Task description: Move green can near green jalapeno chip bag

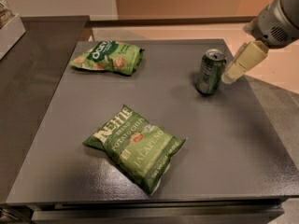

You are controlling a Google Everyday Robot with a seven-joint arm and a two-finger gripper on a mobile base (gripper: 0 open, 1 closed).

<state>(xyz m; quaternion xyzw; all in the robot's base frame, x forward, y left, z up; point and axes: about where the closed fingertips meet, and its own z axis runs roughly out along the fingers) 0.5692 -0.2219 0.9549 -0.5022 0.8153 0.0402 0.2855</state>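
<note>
The green can (210, 72) stands upright on the grey table (243, 139), at the back right. The green jalapeno chip bag (135, 146) lies flat near the table's front, left of centre, well apart from the can. My gripper (233, 73) comes in from the upper right; its cream finger tips sit just to the right of the can, close to its side.
A smaller lighter green bag (108, 57) lies at the table's back left. A darker counter (32, 78) adjoins the table on the left, with a white box (9, 29) at its far corner. The floor lies beyond the table's right edge.
</note>
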